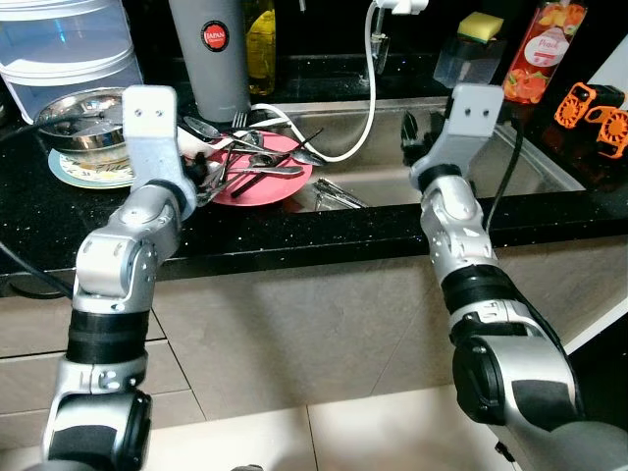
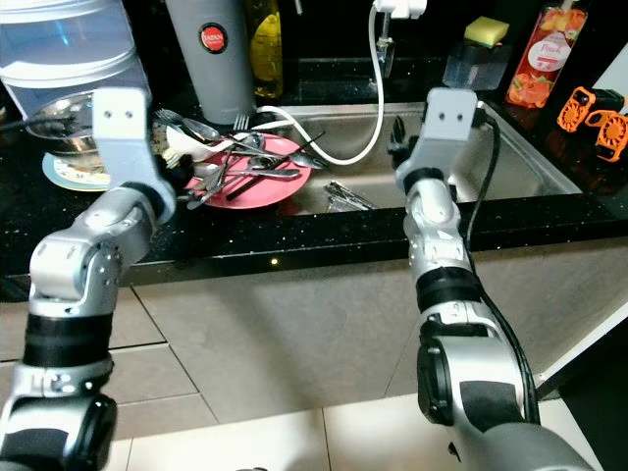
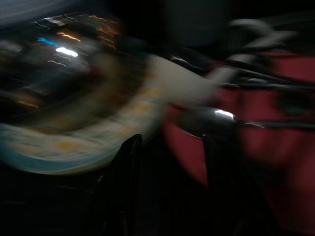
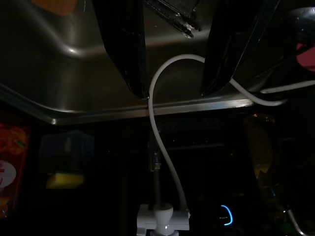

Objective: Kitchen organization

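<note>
A red plate (image 1: 280, 183) lies on the black counter just left of the sink, with several spoons and forks (image 1: 257, 157) piled on it. My left gripper (image 1: 208, 180) is at the plate's left edge, among the cutlery. In the blurred left wrist view its two fingers (image 3: 129, 162) stand apart with nothing clearly held. My right gripper (image 1: 416, 137) hangs over the steel sink (image 1: 535, 157). It is open, with a white hose (image 4: 162, 142) beyond its fingers.
A steel bowl (image 1: 83, 116) on a patterned plate (image 1: 74, 172) sits left of the red plate. Behind are clear tubs (image 1: 64, 44), a grey flask (image 1: 211, 54), a sponge holder (image 1: 476, 44), a peach bottle (image 1: 545, 49) and an orange object (image 1: 594, 113). Tongs (image 1: 339, 193) lie in the sink.
</note>
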Controlling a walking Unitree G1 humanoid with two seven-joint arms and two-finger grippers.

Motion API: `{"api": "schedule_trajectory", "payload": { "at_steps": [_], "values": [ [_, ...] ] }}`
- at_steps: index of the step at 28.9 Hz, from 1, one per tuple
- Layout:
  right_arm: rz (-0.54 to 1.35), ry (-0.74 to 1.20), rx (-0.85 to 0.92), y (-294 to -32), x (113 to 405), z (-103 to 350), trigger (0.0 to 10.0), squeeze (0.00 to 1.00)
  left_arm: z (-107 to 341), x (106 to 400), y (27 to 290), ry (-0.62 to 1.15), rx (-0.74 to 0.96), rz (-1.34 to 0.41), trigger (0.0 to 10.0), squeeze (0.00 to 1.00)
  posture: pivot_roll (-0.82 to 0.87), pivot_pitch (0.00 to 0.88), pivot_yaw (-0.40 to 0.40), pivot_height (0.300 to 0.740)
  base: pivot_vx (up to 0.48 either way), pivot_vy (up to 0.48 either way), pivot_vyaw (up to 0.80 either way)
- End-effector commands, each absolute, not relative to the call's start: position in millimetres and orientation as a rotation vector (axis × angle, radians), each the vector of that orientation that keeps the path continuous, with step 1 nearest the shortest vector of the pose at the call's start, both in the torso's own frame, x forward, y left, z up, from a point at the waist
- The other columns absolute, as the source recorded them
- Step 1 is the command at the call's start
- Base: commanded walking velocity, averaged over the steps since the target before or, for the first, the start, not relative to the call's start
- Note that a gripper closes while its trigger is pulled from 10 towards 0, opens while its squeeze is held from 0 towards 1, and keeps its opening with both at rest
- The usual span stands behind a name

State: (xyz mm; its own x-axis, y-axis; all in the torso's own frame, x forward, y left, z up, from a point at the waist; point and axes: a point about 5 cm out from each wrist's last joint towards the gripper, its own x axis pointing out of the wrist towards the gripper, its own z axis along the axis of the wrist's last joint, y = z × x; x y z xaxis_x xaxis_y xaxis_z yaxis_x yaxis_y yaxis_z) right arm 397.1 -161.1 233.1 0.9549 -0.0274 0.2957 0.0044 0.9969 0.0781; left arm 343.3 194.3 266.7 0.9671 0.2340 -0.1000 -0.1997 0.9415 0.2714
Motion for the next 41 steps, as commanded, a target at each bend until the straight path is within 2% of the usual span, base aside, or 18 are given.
{"api": "schedule_trajectory", "payload": {
  "at_steps": [1, 2, 3, 5, 8, 10, 15, 19, 21, 24, 31, 32, 33, 34, 35, 36, 37, 41],
  "values": [
    [-0.011, -0.302, 0.085, -160.5, 393.5, 233.3, 10.0, 0.0, 276.9, 344.4, 193.1, 0.09, 0.33, 0.199, 10.0, 0.0, 0.18, 0.0, 0.007, 0.74, 0.0, 0.0, 0.0],
    [-0.011, -0.302, 0.085, -160.5, 393.5, 233.3, 10.0, 0.0, 276.9, 344.4, 193.1, 0.09, 0.33, 0.199, 10.0, 0.0, 0.18, 0.0, 0.007, 0.74, 0.0, 0.0, 0.0],
    [-0.005, -0.303, 0.084, -158.6, 391.5, 233.2, 10.0, 0.0, 278.8, 342.8, 188.2, 0.058, 0.272, 0.124, 10.0, 0.0, 0.18, 0.0, 0.009, 0.74, 0.0, 0.0, 0.0],
    [0.001, -0.304, 0.083, -157.0, 389.8, 233.4, 10.0, 0.0, 277.8, 341.4, 185.0, 0.072, 0.274, 0.093, 10.0, 0.0, 0.18, 0.0, 0.009, 0.74, 0.0, 0.0, 0.0],
    [0.008, -0.305, 0.082, -154.9, 388.3, 232.8, 10.0, 0.0, 278.2, 339.7, 174.5, 0.07, 0.218, -0.047, 10.0, 0.0, 0.19, 0.0, 0.004, 0.74, 0.0, 0.0, 0.0],
    [0.008, -0.305, 0.082, -154.9, 388.3, 232.8, 10.0, 0.0, 278.2, 339.7, 174.5, 0.07, 0.218, -0.047, 10.0, 0.0, 0.19, 0.0, 0.004, 0.74, 0.0, 0.0, 0.0],
    [0.031, -0.29, 0.09, -148.7, 387.5, 229.1, 10.0, 0.0, 257.3, 355.5, 165.3, 0.162, 0.082, -0.181, 10.0, 0.0, 0.2, 0.0, -0.011, 0.74, 0.0, 0.0, 0.0],
    [0.034, -0.286, 0.092, -147.7, 387.7, 228.8, 10.0, 0.0, 248.0, 362.3, 162.9, 0.208, 0.076, -0.19, 10.0, 0.0, 0.2, 0.0, -0.012, 0.74, 0.0, 0.0, 0.0],
    [0.035, -0.286, 0.095, -146.8, 386.4, 230.4, 10.0, 0.0, 225.1, 375.3, 160.8, 0.301, 0.07, -0.21, 10.0, 0.0, 0.18, 0.0, -0.005, 0.74, 0.0, 0.0, 0.0],
    [0.03, -0.287, 0.096, -148.3, 383.1, 230.5, 10.0, 0.0, 212.8, 381.2, 164.3, 0.343, 0.071, -0.204, 10.0, 0.0, 0.17, 0.0, 0.0, 0.74, 0.0, 0.0, 0.0],
    [0.006, -0.286, 0.092, -155.4, 377.2, 228.4, 10.0, 0.0, 209.4, 382.3, 165.3, 0.369, 0.057, -0.238, 10.0, 0.0, 0.16, 0.0, 0.013, 0.74, 0.0, 0.0, 0.0],
    [-0.002, -0.285, 0.092, -157.4, 375.9, 228.2, 10.0, 0.0, 208.6, 382.1, 164.5, 0.377, 0.051, -0.254, 9.7, 0.0, 0.16, 0.0, 0.013, 0.74, 0.0, 0.0, 0.0],
    [-0.006, -0.286, 0.091, -158.5, 375.2, 228.3, 10.0, 0.0, 207.8, 382.3, 164.0, 0.382, 0.049, -0.263, 8.5, 0.0, 0.16, 0.0, 0.013, 0.74, 0.0, 0.0, 0.0],
    [-0.009, -0.286, 0.091, -159.1, 374.9, 228.4, 10.0, 0.0, 207.3, 382.6, 163.2, 0.387, 0.044, -0.273, 6.5, 0.0, 0.16, 0.0, 0.013, 0.74, 0.0, 0.0, 0.0],
    [-0.011, -0.288, 0.091, -159.5, 374.5, 228.8, 10.0, 0.0, 206.9, 382.3, 161.3, 0.394, 0.038, -0.287, 1.2, 0.0, 0.16, 0.0, 0.013, 0.74, 0.0, 0.0, 0.0],
    [-0.011, -0.288, 0.091, -159.5, 374.5, 228.8, 10.0, 0.0, 206.9, 382.3, 161.3, 0.394, 0.038, -0.287, 1.2, 0.0, 0.16, 0.0, 0.013, 0.74, 0.0, 0.0, 0.0],
    [-0.013, -0.289, 0.092, -159.6, 374.2, 229.3, 10.0, 0.0, 206.3, 382.9, 159.4, 0.401, 0.031, -0.303, 0.0, 0.0, 0.16, 0.0, 0.013, 0.74, 0.0, 0.0, 0.0],
    [-0.017, -0.287, 0.093, -160.4, 373.7, 230.7, 10.0, 0.0, 205.2, 384.6, 155.5, 0.41, 0.023, -0.335, 0.0, 0.0, 0.14, 0.0, 0.026, 0.74, 0.0, 0.0, 0.0]
  ]
}}
